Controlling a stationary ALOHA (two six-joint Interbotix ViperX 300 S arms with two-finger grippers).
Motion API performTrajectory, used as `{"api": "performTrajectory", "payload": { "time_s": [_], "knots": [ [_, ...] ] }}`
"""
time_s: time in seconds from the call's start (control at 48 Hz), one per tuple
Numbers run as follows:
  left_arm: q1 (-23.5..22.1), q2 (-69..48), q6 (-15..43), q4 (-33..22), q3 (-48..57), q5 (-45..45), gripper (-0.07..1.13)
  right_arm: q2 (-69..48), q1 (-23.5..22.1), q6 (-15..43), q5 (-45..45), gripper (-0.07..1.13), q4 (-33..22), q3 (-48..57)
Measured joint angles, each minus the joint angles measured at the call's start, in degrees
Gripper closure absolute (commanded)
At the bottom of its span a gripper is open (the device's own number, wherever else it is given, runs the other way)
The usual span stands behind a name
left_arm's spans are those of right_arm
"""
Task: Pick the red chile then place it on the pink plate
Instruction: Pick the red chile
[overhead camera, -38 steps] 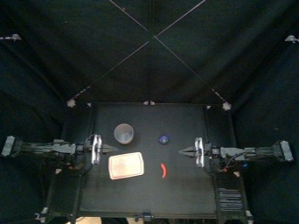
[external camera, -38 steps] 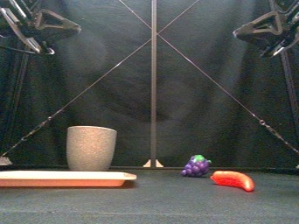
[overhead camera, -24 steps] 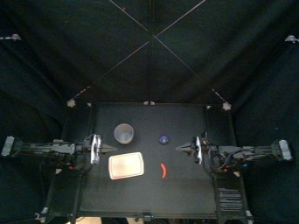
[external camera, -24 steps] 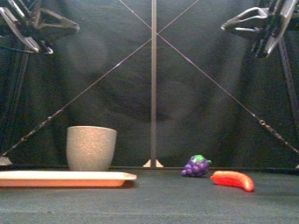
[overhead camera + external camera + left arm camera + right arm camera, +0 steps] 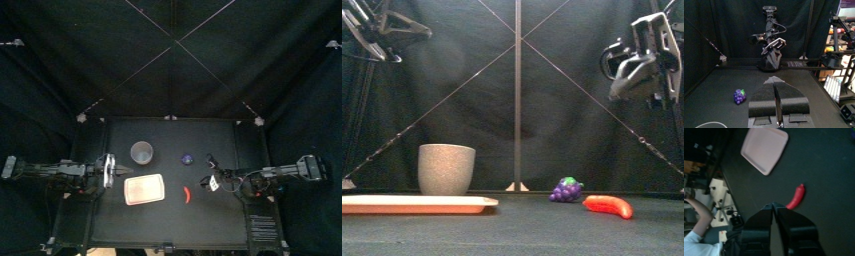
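Reaching down for the red chile (image 5: pixel 189 194) is your step now. It lies on the table (image 5: pixel 214 225) beside the pink plate (image 5: pixel 144 189), not touching it, on the side of your right arm. The right fingers (image 5: pixel 756 228) hang well above it and are pressed together, so spread them before you descend. Close them across the chile's thin body, near its middle. The left fingers (image 5: pixel 761 100), also together, rest at the left edge.
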Motion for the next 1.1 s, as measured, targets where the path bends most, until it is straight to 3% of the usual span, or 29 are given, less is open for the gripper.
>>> {"api": "performTrajectory", "payload": {
  "time_s": [0.083, 0.188, 0.708, 1.104],
  "knots": [
    [0.0, -0.1, 0.0, 0.0, 0.0, 0.1, 1.09, 3.5, 0.0, 0.1, 0.3, 0.15, -1.1, 0.0],
    [0.0, -0.1, -0.1, 0.0, -0.1, 0.2, 1.09, 8.2, 0.0, 0.2, 0.1, 0.04, -2.6, -0.5],
    [0.0, 0.0, 0.1, 0.0, 0.2, 0.4, 1.09, 30.1, 0.2, 0.2, 5.0, 0.04, -7.6, -13.2],
    [0.0, -0.1, 0.1, 0.1, 0.4, 0.4, 1.09, 34.9, 0.6, 0.3, 9.2, 0.05, -9.9, -16.5]
  ]
}}
